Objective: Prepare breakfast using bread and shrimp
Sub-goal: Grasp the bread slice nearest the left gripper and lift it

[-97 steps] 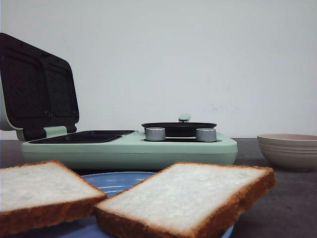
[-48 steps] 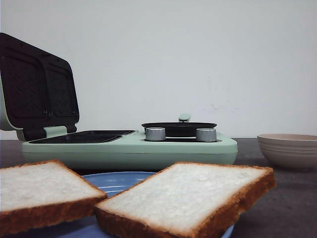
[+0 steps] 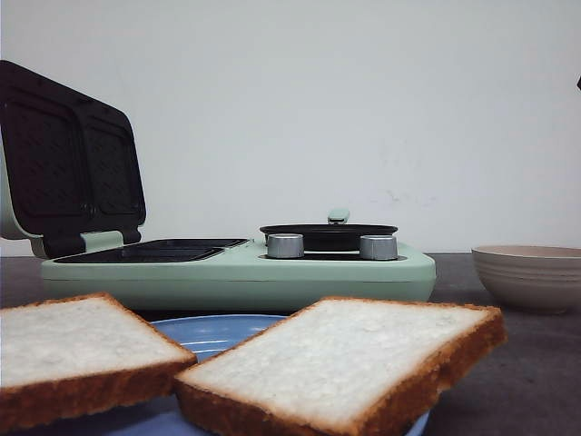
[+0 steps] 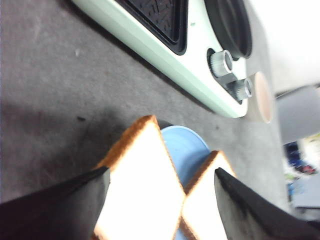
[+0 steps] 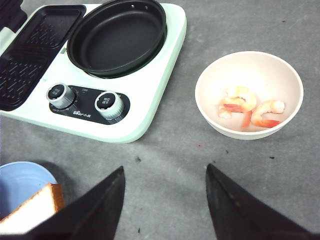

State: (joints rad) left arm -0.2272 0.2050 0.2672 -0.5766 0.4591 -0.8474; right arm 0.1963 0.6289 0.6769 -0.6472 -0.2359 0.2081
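Two slices of bread, the left slice (image 3: 73, 341) and the right slice (image 3: 345, 359), lie side by side on a blue plate (image 3: 213, 329) at the table's front. My left gripper (image 4: 161, 171) hangs open above them, one finger over each slice (image 4: 142, 190) (image 4: 207, 212), holding nothing. Pink-orange shrimp (image 5: 239, 101) lie in a cream bowl (image 5: 210, 75) to the right of the cooker. My right gripper (image 5: 165, 167) is open over bare grey table between the plate and the bowl. A corner of one slice of bread (image 5: 35, 210) shows beside its finger.
A mint-green breakfast maker (image 3: 236, 272) stands behind the plate with its dark lid (image 3: 68, 159) raised. It has a grill plate, a round black pan (image 5: 117, 37) and two silver knobs (image 5: 60, 95) (image 5: 109, 104). The bowl (image 3: 531, 277) sits at the right.
A small dark tip has appeared at the upper right edge of the front view. Bread, plate, cooker and bowl have not moved.
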